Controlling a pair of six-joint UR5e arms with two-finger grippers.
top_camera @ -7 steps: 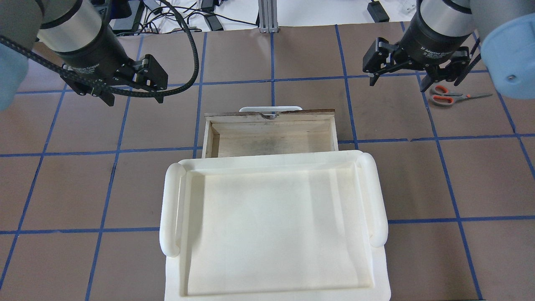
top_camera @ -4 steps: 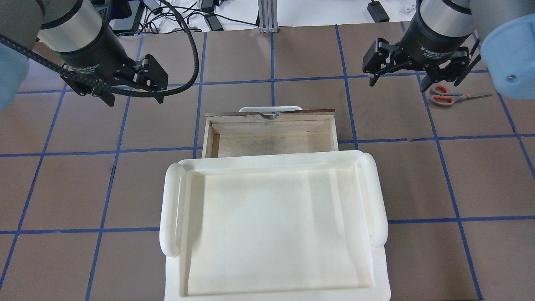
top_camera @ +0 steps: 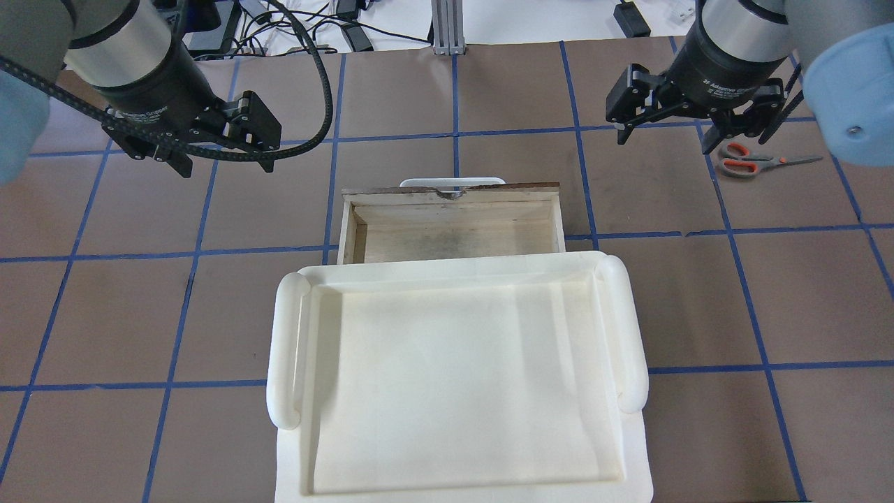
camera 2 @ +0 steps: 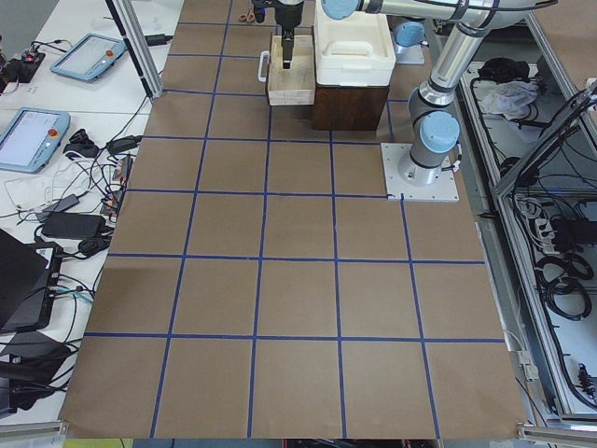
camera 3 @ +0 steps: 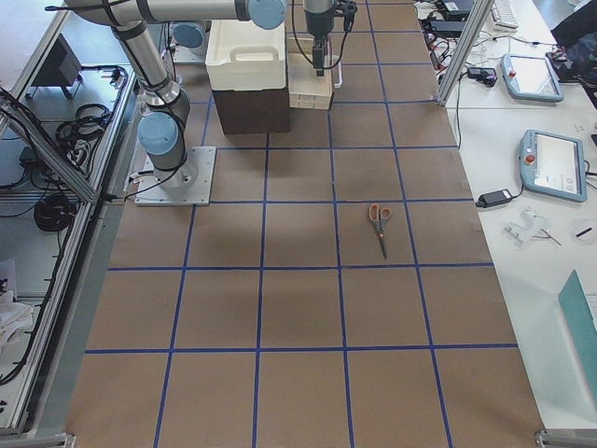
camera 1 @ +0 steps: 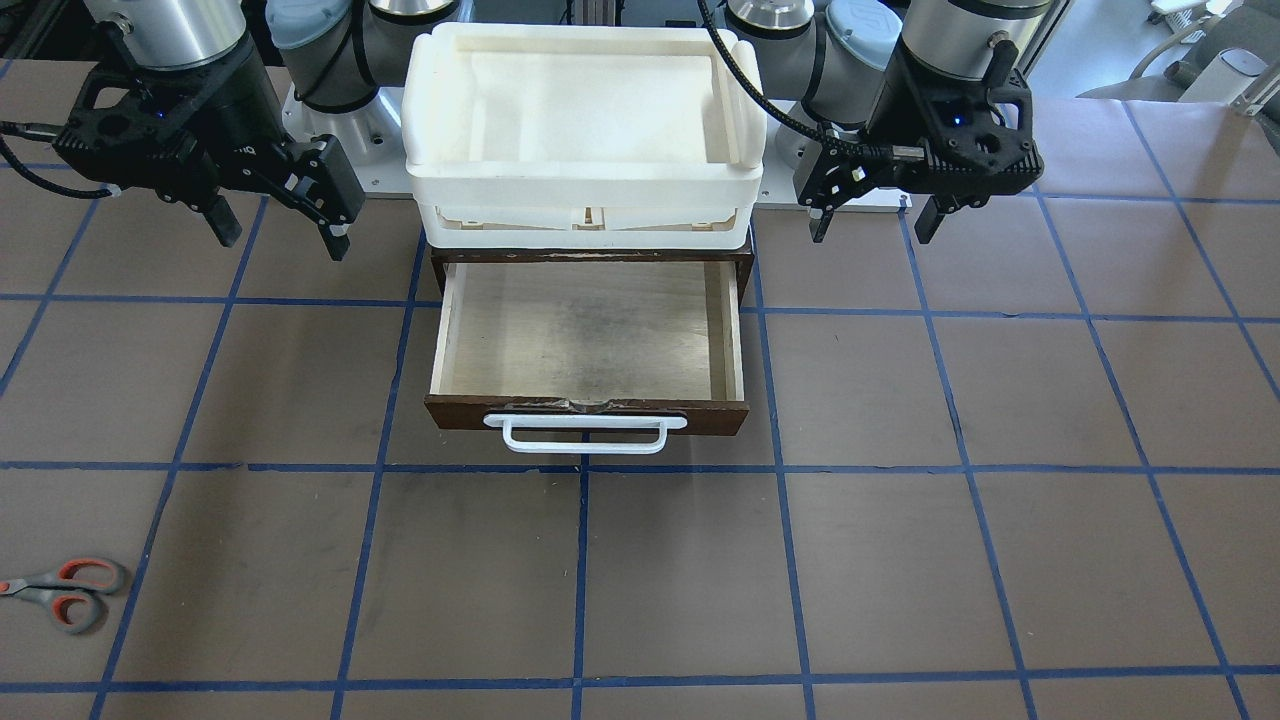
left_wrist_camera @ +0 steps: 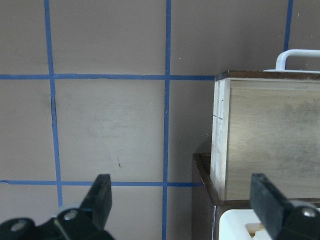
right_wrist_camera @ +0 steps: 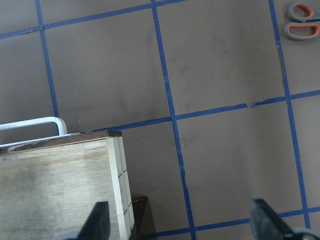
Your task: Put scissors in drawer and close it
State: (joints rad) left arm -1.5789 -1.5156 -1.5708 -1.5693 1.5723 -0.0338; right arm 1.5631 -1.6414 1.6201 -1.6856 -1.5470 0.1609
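Drawer [top_camera: 454,227] standing pulled open. Scissors [top_camera: 751,161] lying flat on desk [top_camera: 140,314], well apart rightward; grey handles lined orange, blades closed. Left claw [top_camera: 223,166] and right claw [top_camera: 663,142] both hovering released.

Grey-and-orange scissors [top_camera: 766,161], pale drawer [camera 1: 590,340] with dark brown front, white tray [top_camera: 454,269], brown table [top_camera: 698,307] gridded blue

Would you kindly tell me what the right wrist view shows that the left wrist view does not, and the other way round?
Only the right wrist view catches the scissors. Their handles show at its top right corner, lying on the table apart from the drawer. Only the left wrist view shows a corner of the white tray, at its bottom edge. Both show one front corner of the open drawer, its white bar handle, and their own open gripper: the left gripper and the right gripper.
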